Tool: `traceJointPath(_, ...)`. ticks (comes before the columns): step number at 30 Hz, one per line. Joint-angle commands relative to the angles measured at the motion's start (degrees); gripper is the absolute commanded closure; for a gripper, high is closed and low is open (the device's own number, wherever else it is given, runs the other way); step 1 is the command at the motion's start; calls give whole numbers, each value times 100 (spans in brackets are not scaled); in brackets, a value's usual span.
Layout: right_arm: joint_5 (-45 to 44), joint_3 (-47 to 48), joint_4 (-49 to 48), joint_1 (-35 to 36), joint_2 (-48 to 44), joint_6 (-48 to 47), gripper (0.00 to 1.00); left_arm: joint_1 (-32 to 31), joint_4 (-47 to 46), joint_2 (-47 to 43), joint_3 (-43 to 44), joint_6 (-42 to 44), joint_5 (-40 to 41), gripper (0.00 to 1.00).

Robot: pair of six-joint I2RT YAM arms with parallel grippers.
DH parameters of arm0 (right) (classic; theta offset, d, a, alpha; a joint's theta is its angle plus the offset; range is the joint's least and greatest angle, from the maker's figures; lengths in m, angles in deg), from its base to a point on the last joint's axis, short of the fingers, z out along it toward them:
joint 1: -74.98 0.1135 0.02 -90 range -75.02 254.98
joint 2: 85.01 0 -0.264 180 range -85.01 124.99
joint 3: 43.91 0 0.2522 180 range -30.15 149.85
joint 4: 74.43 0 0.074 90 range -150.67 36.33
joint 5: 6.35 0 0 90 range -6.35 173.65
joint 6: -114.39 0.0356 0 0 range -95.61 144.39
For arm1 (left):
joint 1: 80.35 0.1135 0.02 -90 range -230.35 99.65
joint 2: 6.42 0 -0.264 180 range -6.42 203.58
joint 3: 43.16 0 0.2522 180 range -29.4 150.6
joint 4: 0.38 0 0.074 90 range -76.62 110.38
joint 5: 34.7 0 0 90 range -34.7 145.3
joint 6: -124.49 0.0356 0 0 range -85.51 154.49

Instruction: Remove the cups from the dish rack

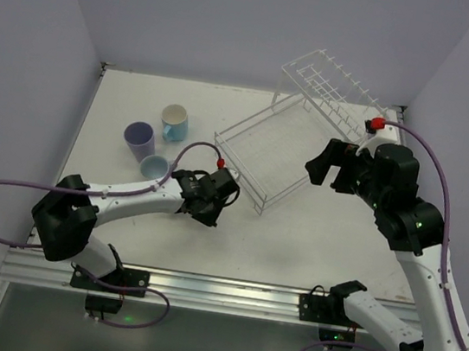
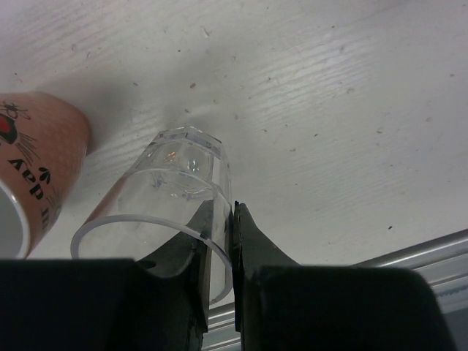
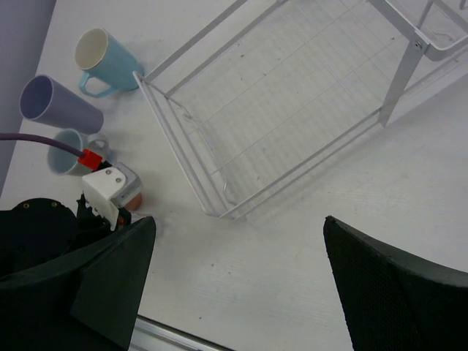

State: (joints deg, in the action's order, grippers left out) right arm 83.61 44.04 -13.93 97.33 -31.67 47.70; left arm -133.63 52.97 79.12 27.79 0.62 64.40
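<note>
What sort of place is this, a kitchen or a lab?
Most likely a robotics test bench, not a kitchen: a left arm and right arm bolted to a bare white table, plain walls boxing it in, with a dish rack and mugs as props.

We note bright, even overhead light; soft shadows on the desk [image 1: 294, 249]; wrist views blur at near edges.
</note>
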Motion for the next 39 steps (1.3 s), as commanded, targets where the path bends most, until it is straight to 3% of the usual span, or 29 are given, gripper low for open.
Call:
traceJointPath(1,-488,-150,256,94,-122,-29,1,-42,-259,112,-120,-120,250,100)
traceJointPath(10,-506,-599,195,112,-447,-37,1,-42,-400,402,-147,-85,215,99)
traceJointPath(13,-515,-669,151,112,-570,-28,1,-60,-409,429,-155,-94,241,92)
traceJointPath(15,-515,-739,134,112,-658,-20,1,-60,-409,403,-173,-120,259,82)
traceJointPath(29,-515,-1196,116,112,-843,86,1,-157,-470,157,-147,-182,382,41)
traceJointPath(35,-498,-1372,55,112,-922,121,1,-148,-417,-168,-103,-164,505,17)
traceJointPath(37,-471,-1486,2,112,-931,174,1,-157,-383,-274,-33,-155,548,4)
traceJointPath(39,-393,-1618,-94,112,-957,218,1,-165,-303,-484,55,-112,566,0)
